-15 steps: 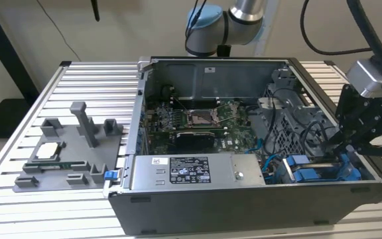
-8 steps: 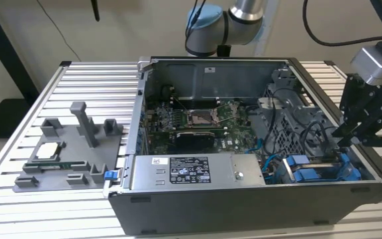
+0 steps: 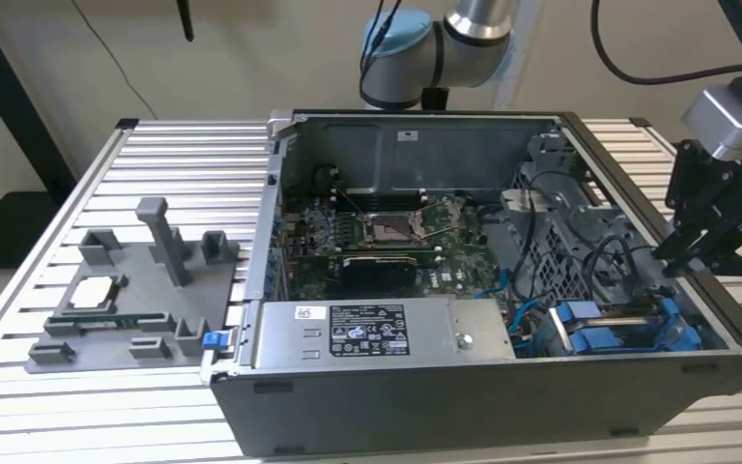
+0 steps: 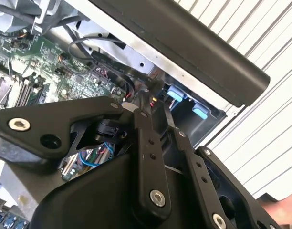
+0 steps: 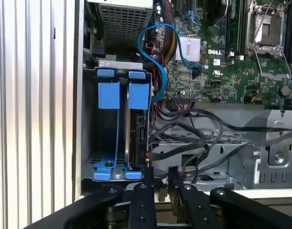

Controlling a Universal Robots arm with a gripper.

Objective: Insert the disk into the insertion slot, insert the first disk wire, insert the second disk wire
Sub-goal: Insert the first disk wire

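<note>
Toward the tabletop's (image 3: 88,411) near edge, at the exterior view's right, we find the silver-grey disk (image 5: 138,138) in its blue carrier (image 5: 139,95), seated on edge in the dark grey metal insertion slot (image 5: 119,64). The black gripper (image 5: 160,172) hovers directly over it, fingers (image 5: 149,175) slightly apart and empty.

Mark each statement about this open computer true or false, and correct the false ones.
1. The computer case lies open on a slatted table. True.
2. The grey tray of parts sits to the exterior view's right of the case. False: it sits to its left.
3. The drive cage holds blue carriers. True.
4. The gripper hangs over the motherboard's middle. False: it is at the case's side wall, near the drive cage.
</note>
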